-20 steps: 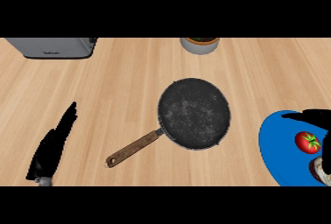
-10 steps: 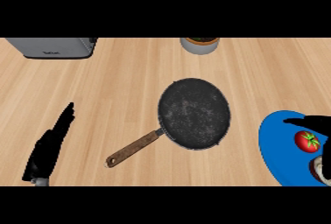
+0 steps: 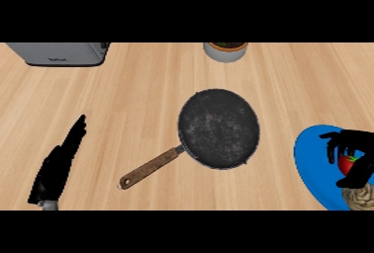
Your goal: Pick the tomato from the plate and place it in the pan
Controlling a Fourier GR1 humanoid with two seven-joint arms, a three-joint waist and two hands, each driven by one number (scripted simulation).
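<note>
A red tomato (image 3: 349,163) lies on the blue plate (image 3: 312,165) at the right edge of the head view. My right hand (image 3: 355,150) is over it, fingers and thumb curling round its sides and hiding most of it. The dark round pan (image 3: 218,127) with a brown wooden handle (image 3: 151,168) rests mid-counter, left of the plate, with nothing in it. My left hand (image 3: 58,164) lies open at the lower left, fingers straight and pointing up the counter, far from the pan.
A grey toaster (image 3: 62,53) stands at the back left. A round pot (image 3: 225,50) sits at the back edge behind the pan. The wooden counter stretches between them.
My right hand has sunk lower onto the tomato and its fingers have closed in around it. The left hand has barely shifted.
</note>
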